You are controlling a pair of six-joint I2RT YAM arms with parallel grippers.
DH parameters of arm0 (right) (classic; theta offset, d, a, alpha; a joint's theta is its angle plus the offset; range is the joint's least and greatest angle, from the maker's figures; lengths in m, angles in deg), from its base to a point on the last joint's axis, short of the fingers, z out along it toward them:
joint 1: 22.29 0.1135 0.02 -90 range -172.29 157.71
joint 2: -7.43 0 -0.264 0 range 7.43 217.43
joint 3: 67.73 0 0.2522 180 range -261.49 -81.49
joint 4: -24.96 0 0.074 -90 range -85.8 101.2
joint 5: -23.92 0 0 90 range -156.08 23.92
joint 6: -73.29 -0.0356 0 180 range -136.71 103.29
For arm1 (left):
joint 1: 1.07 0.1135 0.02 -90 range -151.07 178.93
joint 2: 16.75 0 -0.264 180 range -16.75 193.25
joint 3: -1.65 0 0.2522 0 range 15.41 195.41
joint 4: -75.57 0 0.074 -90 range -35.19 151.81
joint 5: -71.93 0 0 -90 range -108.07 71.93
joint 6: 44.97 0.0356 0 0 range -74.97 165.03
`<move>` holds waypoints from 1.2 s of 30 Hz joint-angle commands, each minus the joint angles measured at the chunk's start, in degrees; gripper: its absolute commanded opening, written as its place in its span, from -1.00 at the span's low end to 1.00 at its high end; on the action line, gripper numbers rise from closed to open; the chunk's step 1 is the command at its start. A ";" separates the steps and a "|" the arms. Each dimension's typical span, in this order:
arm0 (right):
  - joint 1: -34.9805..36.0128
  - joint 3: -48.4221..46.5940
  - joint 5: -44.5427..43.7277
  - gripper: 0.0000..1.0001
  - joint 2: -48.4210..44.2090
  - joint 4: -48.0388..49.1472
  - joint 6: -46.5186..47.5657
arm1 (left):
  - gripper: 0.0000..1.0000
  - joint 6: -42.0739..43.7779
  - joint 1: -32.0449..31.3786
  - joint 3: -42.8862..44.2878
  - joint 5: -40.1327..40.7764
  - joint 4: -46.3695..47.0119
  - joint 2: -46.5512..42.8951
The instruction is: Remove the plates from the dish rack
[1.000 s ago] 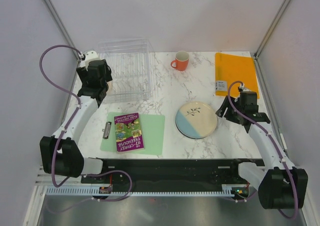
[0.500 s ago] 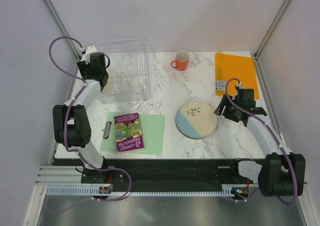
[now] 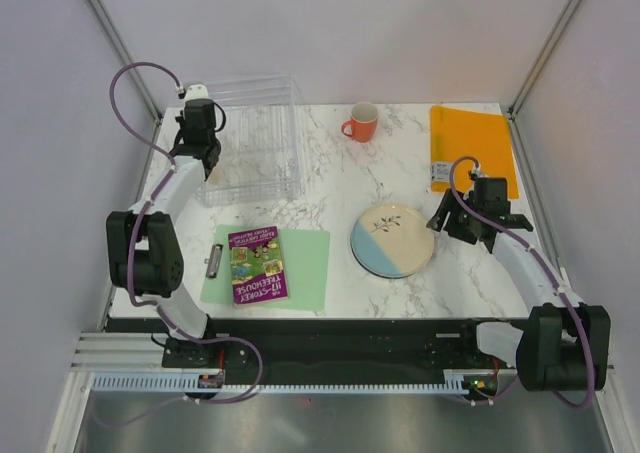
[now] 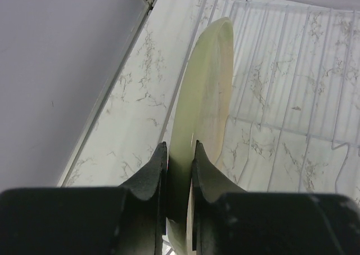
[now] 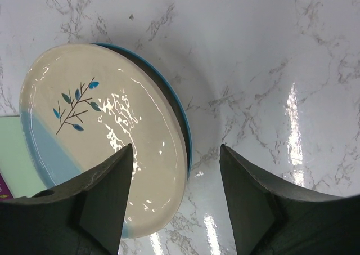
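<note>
The clear dish rack stands at the back left of the table. A pale yellow-green plate stands on edge among its thin ribs. My left gripper is shut on this plate's near rim, one finger on each face. In the top view the left gripper is at the rack's left end and hides the plate. A blue-and-cream plate with a sprig lies flat on the table. My right gripper hovers open over the right rim of that plate, touching nothing.
An orange mug stands behind the flat plate, and an orange folder lies at the back right. A light green mat with a purple book lies at the front, a metal clip beside it. Walls close both sides.
The left arm swung down and over the rack's left end, and its jaws closed onto the yellow-green plate's rim. The right gripper shifted only slightly beside the flat plate.
</note>
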 commanded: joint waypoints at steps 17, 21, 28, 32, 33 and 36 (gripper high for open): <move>0.14 1.04 1.21 0.40 -4.18 1.28 0.33 | -0.95 5.16 0.39 5.71 7.32 3.13 -14.82; 0.23 0.25 1.21 0.40 -4.80 0.58 0.59 | -0.95 1.92 0.30 6.68 0.50 -0.73 -19.20; 0.14 -3.43 1.21 0.42 -10.50 -3.37 2.09 | -0.96 -12.22 0.12 5.29 -28.51 -11.72 -27.38; 0.14 -5.98 4.36 0.44 -16.57 -4.17 1.92 | -0.96 -23.02 0.04 -0.95 -46.96 -9.89 -31.08; 0.14 -6.08 7.85 0.47 -17.18 -4.08 1.57 | -0.95 -24.88 0.03 -2.27 -54.48 -7.27 -31.44; 0.14 -5.38 13.49 0.47 -18.50 -1.89 -0.72 | -0.96 -32.96 -0.67 -8.51 -66.63 -1.12 -32.32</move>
